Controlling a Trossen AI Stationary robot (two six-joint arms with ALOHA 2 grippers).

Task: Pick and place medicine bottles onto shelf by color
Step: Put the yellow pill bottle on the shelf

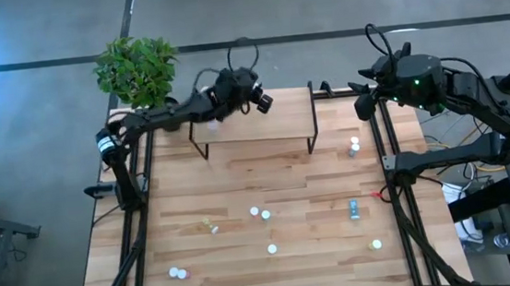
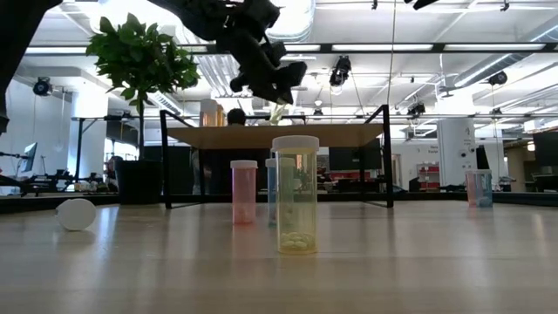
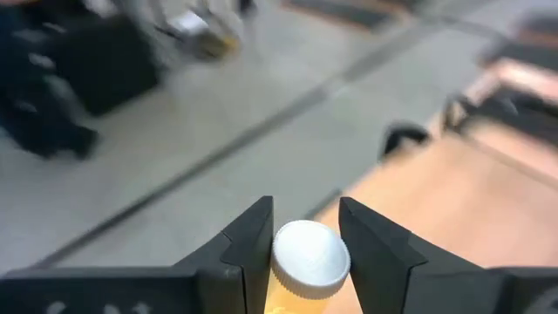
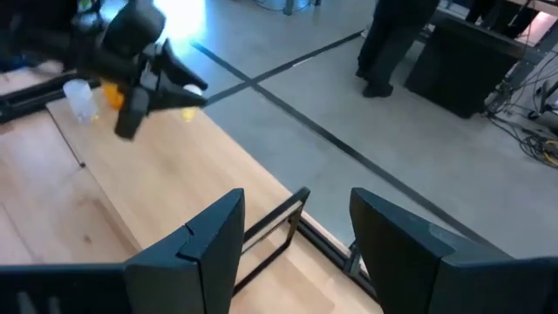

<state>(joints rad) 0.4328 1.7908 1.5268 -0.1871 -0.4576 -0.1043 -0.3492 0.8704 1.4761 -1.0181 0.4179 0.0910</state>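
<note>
A yellow bottle [image 3: 303, 270] with a round white cap sits between the two fingers [image 3: 248, 253] of the left claw [image 1: 253, 95], which are closed narrow against its sides. Only the cap and the top of the yellow body show in the left wrist view; the rest is cut off. The left claw hangs over the far edge of the shelf [image 1: 253, 123], near the middle of it, and in the low view it is above the shelf board [image 2: 275, 135].

On the shelf's left part, partly under the left arm, something small and pale stands, but it is hard to make out what it is.

The other bottles [image 1: 259, 213] are spread on the counter [image 1: 239, 177] nearer than the shelf: some near the middle, some at the near left, some on the right side. In the low view a yellow one [image 2: 296, 194] stands closest, with a pink one [image 2: 244, 192] just behind it to the left.

The right claw [image 4: 296, 235] waits at the far right corner of the counter, its fingers wide apart and holding nothing.

A plant [image 1: 137, 70] stands at the far left corner.
</note>
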